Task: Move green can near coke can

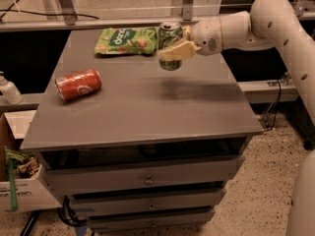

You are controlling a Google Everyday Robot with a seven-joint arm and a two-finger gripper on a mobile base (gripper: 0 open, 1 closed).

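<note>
The fingers (179, 49) are closed on the green can (169, 35). One cream finger lies across the can's near side around mid-height, and the other is hidden behind the can. The gripper (170, 51) is at the far side of the bench (147, 114), a little right of its middle, reaching in from the right. The can is upright with its silver top facing up. Its lower end shows below the finger, and its base is clear above the bench. A soft dark shadow lies on the bench just near and right of the can.

Behind the fingers, the white wrist runs to the right into the arm (268, 16), which bends down along the right edge of the scene.

Just left of the can, a flat green bag (125, 40) lies at the far edge of the bench, with its right end close to the can.

The coke can (78, 84) lies on its side near the left edge of the bench, well apart from the green can, with its white logo facing up.

Below the bench top are closed drawers (147, 179). On the floor to the left stands a cardboard box (22, 191), and a white bottle (8, 89) stands left of the bench.
</note>
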